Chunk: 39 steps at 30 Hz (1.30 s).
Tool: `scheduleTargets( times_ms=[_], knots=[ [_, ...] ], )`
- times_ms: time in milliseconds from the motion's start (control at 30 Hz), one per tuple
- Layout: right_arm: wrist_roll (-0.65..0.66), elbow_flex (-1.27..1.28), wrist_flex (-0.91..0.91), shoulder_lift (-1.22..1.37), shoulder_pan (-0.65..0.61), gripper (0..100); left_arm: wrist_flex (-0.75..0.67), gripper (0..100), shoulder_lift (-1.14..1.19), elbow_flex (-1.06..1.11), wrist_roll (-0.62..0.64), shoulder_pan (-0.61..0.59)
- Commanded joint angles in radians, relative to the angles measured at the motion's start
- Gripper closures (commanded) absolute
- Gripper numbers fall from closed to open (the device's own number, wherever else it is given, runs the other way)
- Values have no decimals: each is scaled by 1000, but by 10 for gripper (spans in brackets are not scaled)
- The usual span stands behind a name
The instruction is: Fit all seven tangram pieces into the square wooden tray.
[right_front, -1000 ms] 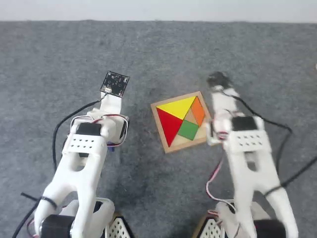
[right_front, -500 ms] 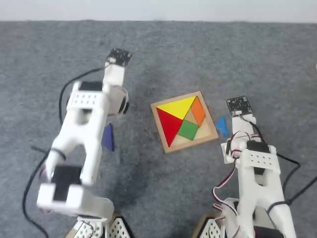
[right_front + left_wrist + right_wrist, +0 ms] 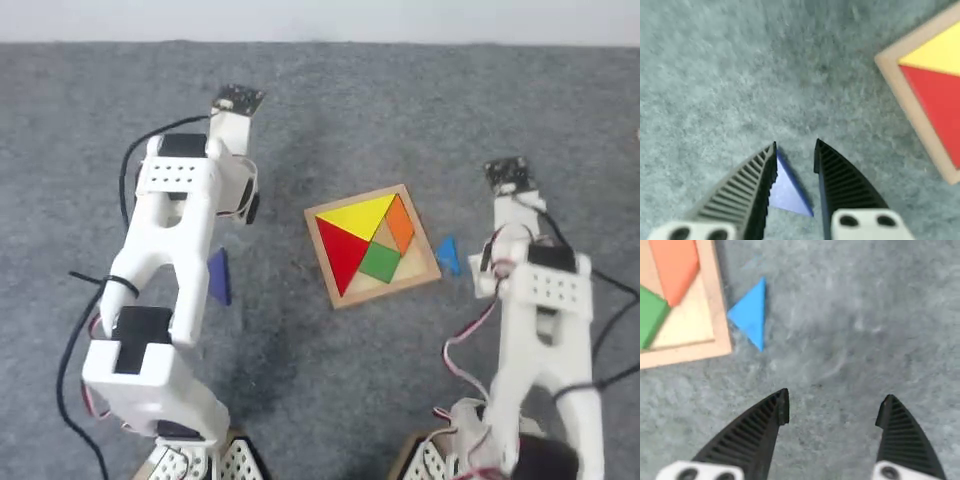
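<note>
Tray [image 3: 321,260] holds yellow, red, green, orange pieces [image 3: 343,255]; left hand [image 3: 795,145] and right hand [image 3: 836,395] gape empty.

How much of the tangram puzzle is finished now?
Done: yellow piece, red piece, green piece and orange piece lie in the tray. In hand: nothing yet; the left gripper's open jaws hover near the dark blue triangle. Left: that triangle and the light blue triangle beside the tray.
</note>
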Motion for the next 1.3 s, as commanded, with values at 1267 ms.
scheduleTargets(
  times_ms=[1267],
  knots=[
    [40, 410, -297, -147, 39, 707, -92, 782, -89, 412, -189, -187]
  ],
)
